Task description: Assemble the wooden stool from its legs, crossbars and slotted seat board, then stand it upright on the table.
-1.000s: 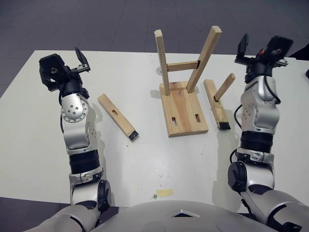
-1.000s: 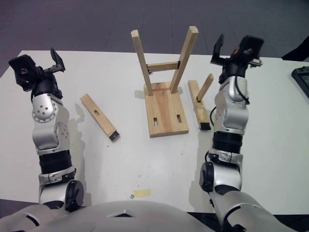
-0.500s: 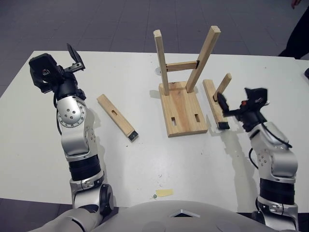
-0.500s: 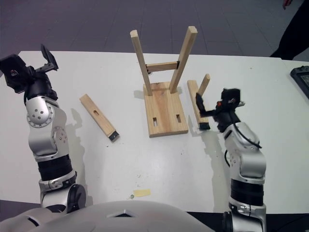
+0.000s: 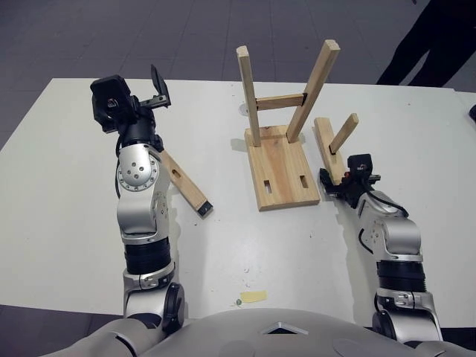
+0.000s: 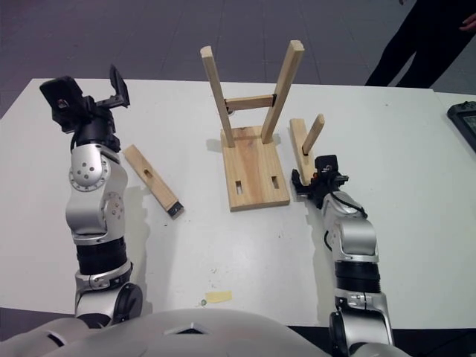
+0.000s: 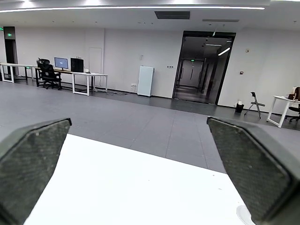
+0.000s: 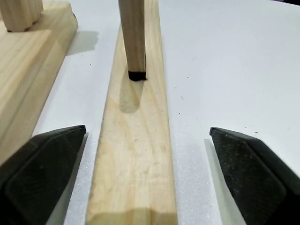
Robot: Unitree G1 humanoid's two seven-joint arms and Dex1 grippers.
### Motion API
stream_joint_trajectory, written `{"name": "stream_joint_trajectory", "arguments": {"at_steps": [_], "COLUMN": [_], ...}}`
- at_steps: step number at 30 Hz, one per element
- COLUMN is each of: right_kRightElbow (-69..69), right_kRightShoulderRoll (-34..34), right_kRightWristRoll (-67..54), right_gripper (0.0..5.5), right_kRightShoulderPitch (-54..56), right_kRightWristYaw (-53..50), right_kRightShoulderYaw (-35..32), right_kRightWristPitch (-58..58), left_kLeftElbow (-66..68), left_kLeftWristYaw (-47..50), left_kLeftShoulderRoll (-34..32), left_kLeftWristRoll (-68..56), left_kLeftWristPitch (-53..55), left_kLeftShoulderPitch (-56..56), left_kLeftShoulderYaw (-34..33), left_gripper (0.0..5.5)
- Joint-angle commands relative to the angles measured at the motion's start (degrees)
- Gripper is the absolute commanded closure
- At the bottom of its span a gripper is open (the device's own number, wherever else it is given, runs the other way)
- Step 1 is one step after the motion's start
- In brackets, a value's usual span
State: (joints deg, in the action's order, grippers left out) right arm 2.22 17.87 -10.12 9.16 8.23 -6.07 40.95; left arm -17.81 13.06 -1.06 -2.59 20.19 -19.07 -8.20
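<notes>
The seat board, upright legs and crossbar are pale bare wood, matt, with visible grain. The loose leg is the same wood, smooth and faintly specked. The second loose leg carries a dark matt end cap. The table is white, matt and finely textured. The right gripper has pads that are black and rough.

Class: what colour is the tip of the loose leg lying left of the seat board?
The tip is black; the left eye view shows it best.

Seat board central, two legs upright on its far end, loose leg left, leg with crossbar right
</notes>
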Motion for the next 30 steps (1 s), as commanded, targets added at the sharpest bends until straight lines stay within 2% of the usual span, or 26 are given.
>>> {"name": "stream_joint_trajectory", "arguments": {"at_steps": [1,13,17,21,24,27,30], "right_kRightElbow": [-1.0,0.9,2.0,3.7,5.3,9.9,15.6], "right_kRightShoulderRoll": [0.9,0.8,0.9,-0.1,0.1,0.7,2.4], "right_kRightWristRoll": [1.0,-0.7,0.2,-1.0,-3.2,-10.5,-16.2], "right_gripper": [1.49,3.43,3.43,3.43,3.43,3.43,3.43], "right_kRightShoulderPitch": [0.8,9.0,9.5,9.2,10.2,13.3,14.1], "right_kRightWristYaw": [0.4,-1.0,-2.1,-3.5,-3.7,4.4,14.8], "right_kRightShoulderYaw": [2.1,-0.5,-1.6,-7.8,-15.8,-20.0,-17.7], "right_kRightWristPitch": [7.3,24.7,23.8,17.9,6.8,-5.5,-12.0], "left_kLeftElbow": [-1.1,-1.6,-1.3,-1.1,-1.2,-2.4,-8.3], "left_kLeftWristYaw": [-0.5,-0.5,-0.7,-1.2,-2.0,-5.9,-15.6], "left_kLeftShoulderRoll": [0.2,0.1,0.1,-0.3,-1.1,-1.3,-3.1], "left_kLeftWristRoll": [-1.2,-2.3,-2.1,-2.1,-3.8,-15.3,-34.5], "left_kLeftWristPitch": [2.7,6.1,6.6,7.1,7.7,9.4,14.3], "left_kLeftShoulderPitch": [-1.5,-3.2,-3.4,-3.4,-3.1,-5.1,-7.5], "left_kLeftShoulderYaw": [-0.8,-2.2,-2.1,-2.1,-4.6,-12.4,-15.0], "left_gripper": [0.10,0.10,0.10,0.10,0.10,0.10,0.10]}}
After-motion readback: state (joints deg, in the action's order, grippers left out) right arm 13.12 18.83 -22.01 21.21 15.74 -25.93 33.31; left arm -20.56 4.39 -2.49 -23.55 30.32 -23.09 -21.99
